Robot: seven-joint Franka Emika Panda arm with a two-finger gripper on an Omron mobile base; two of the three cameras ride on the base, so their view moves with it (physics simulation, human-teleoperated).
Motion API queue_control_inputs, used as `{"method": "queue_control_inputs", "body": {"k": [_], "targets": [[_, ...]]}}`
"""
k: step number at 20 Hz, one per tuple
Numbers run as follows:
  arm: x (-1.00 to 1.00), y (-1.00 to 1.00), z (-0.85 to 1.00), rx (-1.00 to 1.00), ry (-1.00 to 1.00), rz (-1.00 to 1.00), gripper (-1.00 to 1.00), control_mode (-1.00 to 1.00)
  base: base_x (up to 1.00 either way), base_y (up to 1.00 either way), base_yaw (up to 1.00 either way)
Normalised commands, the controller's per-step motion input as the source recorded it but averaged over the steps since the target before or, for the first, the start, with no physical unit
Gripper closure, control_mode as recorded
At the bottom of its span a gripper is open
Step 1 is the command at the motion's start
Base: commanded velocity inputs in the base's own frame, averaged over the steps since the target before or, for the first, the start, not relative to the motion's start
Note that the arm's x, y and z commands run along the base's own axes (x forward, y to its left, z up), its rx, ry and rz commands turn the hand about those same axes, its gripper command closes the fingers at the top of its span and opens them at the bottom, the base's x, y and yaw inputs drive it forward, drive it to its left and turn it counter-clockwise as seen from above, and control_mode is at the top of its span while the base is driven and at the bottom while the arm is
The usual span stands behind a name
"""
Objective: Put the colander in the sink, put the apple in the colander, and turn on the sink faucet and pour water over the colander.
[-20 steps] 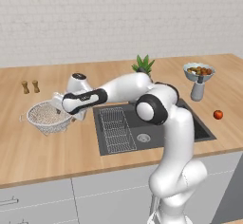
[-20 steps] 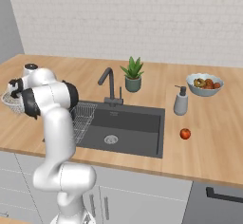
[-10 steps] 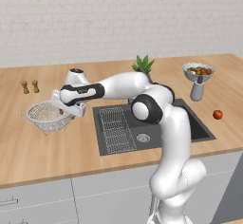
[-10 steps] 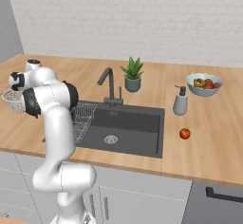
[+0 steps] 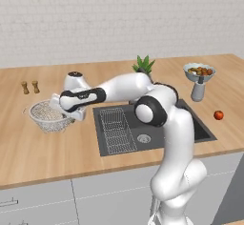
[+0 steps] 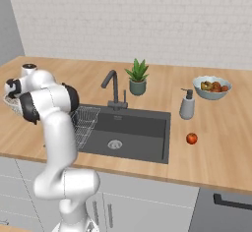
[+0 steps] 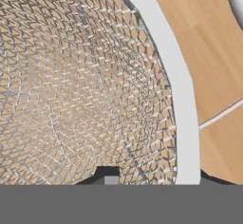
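Wire-mesh colander (image 5: 47,115) on counter (image 5: 43,152), apple (image 5: 218,115) apart

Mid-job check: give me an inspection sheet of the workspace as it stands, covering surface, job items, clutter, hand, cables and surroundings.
Surface: wooden counter, colander and apple both on it.
Colander: on the counter left of the sink, not yet in it.
Apple: on the counter right of the sink, untouched.
Faucet: behind the sink, no water seen.
Clutter: wire rack in the sink's left half; fruit bowl, soap bottle, potted plant, two small shakers.
Hand: at the colander's right rim; one fingertip inside the mesh, one outside, jaws straddling the rim.
Cables: nothing seen.
Surroundings: pale brick wall, grey cabinets below.
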Motion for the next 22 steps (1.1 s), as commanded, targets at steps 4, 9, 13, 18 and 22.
{"method": "queue_control_inputs", "body": {"k": [4,9,13,18,22], "targets": [[-0.28,-0.17,0.04,0.00,-0.11,-0.04,1.00,-1.00,0.00,0.00,0.00],[-0.30,-0.23,0.24,0.00,-0.12,-0.01,1.00,-1.00,0.00,0.00,0.00],[-0.43,-0.38,0.36,0.01,-0.09,0.00,1.00,-1.00,0.00,0.00,0.00],[-0.40,-0.34,0.43,0.00,0.00,0.00,1.00,-1.00,0.00,0.00,0.00],[-0.41,-0.36,0.48,0.00,0.00,0.00,1.00,-1.00,0.00,0.00,0.00]]}}
